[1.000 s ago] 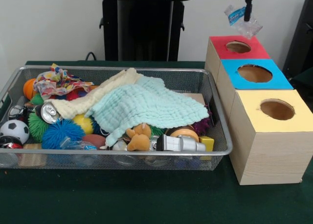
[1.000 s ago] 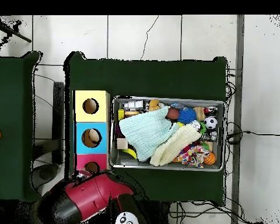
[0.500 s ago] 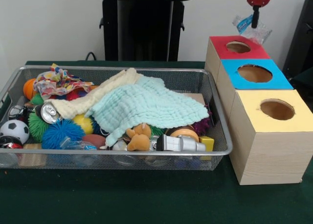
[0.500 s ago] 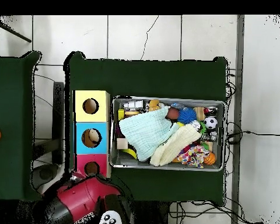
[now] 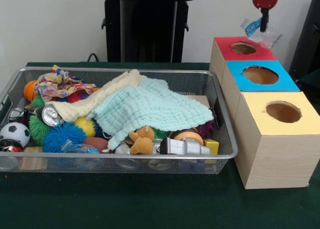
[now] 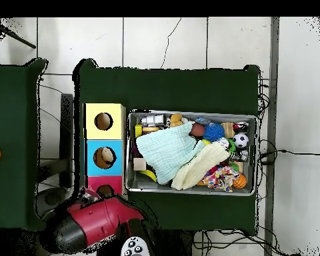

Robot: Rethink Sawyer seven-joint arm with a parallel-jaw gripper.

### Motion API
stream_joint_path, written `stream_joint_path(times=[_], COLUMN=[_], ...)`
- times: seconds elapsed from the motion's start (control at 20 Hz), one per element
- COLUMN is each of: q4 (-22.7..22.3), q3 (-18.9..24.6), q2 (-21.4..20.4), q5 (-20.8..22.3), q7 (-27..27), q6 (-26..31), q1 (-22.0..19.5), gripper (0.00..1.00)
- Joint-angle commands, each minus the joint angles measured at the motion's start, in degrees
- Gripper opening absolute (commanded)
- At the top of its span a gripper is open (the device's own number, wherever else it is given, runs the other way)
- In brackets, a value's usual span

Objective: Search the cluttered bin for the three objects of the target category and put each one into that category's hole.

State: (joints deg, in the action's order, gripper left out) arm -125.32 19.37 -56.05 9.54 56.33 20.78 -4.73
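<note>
My gripper (image 5: 263, 20) hangs at the top right, shut on a crumpled clear plastic wrapper (image 5: 262, 33) with a blue label. The wrapper dangles over the right edge of the red box (image 5: 227, 43), beside its hole (image 5: 243, 48). From above, the red arm (image 6: 96, 223) covers the area beside the red box (image 6: 96, 183). The wire bin (image 5: 115, 164) is piled with clutter under an aqua cloth (image 5: 150, 109) and a cream cloth (image 5: 95, 101). What lies beneath the cloths is hidden.
A blue box (image 5: 260, 75) and a yellow box (image 5: 283, 111) stand in line with the red one, right of the bin. The blue hole (image 6: 106, 157) shows an object inside. A can (image 5: 50, 115), soccer ball (image 5: 14, 133), blue spiky ball (image 5: 62, 135) and plush toy (image 5: 142, 140) line the bin's front.
The gripper has carried the wrapper rightward and a little down, from over the red hole to the box's right edge. The bin's contents have not moved.
</note>
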Motion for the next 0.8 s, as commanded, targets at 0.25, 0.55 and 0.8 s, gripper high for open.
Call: stream_joint_path(times=[0.25, 0.55, 0.8], q4=[8.37, 9.80, 11.50], q3=[0.52, 1.26, 1.07], q2=[-3.07, -3.55, -1.73], q5=[-4.83, -5.01, -4.54], q7=[8.29, 7.85, 9.55], q6=[14.56, 17.36, 15.75], q1=[-3.95, -4.47, -3.35], gripper=[0.00, 0.00, 0.00])
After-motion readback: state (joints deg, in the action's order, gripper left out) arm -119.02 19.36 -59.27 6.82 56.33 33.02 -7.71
